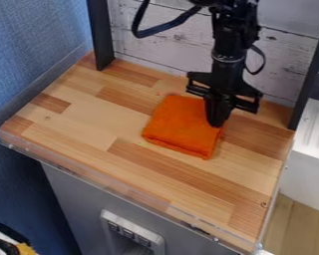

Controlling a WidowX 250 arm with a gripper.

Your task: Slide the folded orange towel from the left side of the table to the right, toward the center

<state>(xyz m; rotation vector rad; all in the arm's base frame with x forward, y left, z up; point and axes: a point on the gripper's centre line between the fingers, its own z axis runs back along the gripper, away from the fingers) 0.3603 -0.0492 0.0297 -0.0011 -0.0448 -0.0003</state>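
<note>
Clear edging point(109, 184) fronted the worktop point(89, 124); the pincer point(217, 119), clenched or released I couldn't tell, met 1 orange cloth point(179, 124): seemingly the gripping step, next needing secure purchase.

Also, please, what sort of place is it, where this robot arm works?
Probably a small robot test station: a wooden tabletop with a clear raised edge, a black gripper over a folded orange cloth, and whitewashed boards behind.
</note>
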